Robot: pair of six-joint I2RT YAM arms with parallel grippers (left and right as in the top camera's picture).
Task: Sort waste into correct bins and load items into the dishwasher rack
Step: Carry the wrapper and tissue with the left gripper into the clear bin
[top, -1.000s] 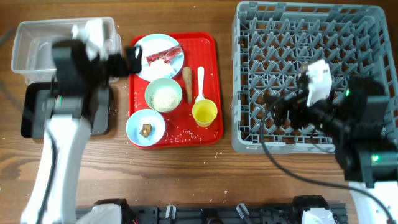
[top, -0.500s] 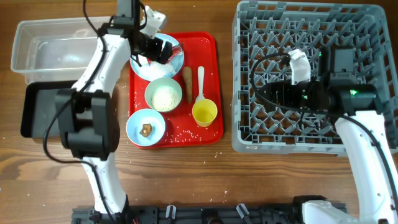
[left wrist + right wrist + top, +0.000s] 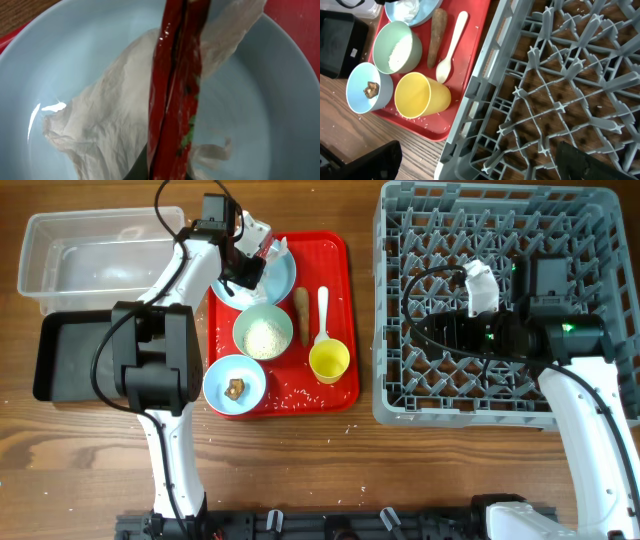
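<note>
The red wrapper [image 3: 175, 95] is clamped in the left gripper [image 3: 253, 266] and drawn into a narrow strip. Beneath it, the napkin [image 3: 110, 130] is spread on the plate [image 3: 60, 60]. A bowl of rice [image 3: 264, 333] is seen near that gripper on the red tray [image 3: 330, 395]. The right gripper [image 3: 420, 330] is held with fingers apart over the rack [image 3: 500, 220].

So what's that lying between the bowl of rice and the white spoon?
A brown sausage-like stick lies on the red tray, between the rice bowl and the white spoon. The overhead and right wrist views both show it.
</note>
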